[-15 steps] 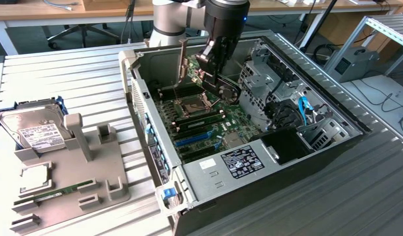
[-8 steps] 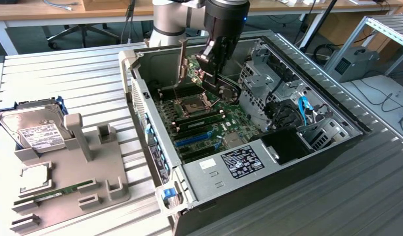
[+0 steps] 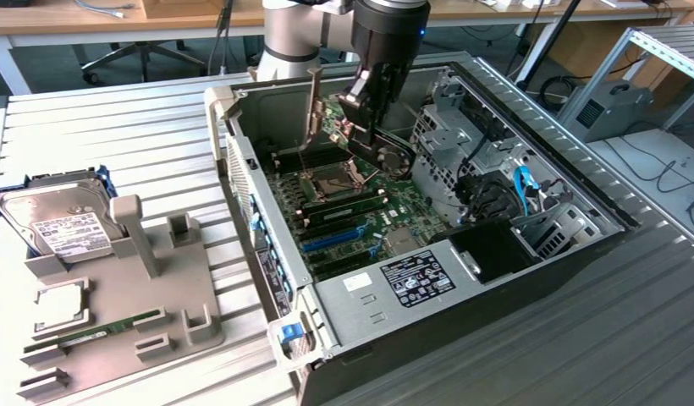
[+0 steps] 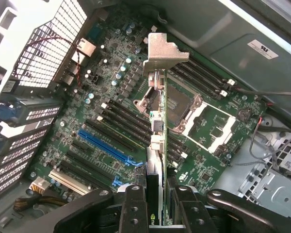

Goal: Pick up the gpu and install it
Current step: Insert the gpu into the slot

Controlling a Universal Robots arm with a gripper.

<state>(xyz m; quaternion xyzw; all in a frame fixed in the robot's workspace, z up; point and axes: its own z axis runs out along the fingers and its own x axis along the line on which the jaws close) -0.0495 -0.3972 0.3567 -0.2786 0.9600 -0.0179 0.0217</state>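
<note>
Exterior view: the gpu [image 3: 349, 134] hangs in the air inside an open computer case [image 3: 236, 127], held above the motherboard [image 3: 344, 211] and not touching it. Its long metal end bracket stands upright on the side toward the exterior view's left. The gripper [image 3: 372, 114] comes down from above on the robot arm and pinches the card by its upper edge.

Wrist view: the gpu [image 4: 160, 126] is seen edge-on, a thin green strip running away from the camera and ending in its silver bracket. The gripper [image 4: 160, 206] has its two black fingers [image 4: 136, 208] pressed against the card's two faces, so the card is clamped between them. Beneath the card's edge lie the bare processor socket [image 4: 199, 109] and rows of black memory slots. The blue expansion slot [image 4: 104, 144] lies off to one side, apart from the card.

Outside the case, on the exterior view's left, a grey parts holder [image 3: 178, 338] sits on the slatted table. It carries a silver hard drive [image 3: 59, 224] and a narrow green memory stick [image 3: 99, 330].

By judgement, picking up is done and installing is under way, with the card not yet at any slot. Seating it calls for bringing the card's lower edge squarely over an expansion slot. The bracket must face the case's rear wall, and the card must stay upright during a straight downward press.
</note>
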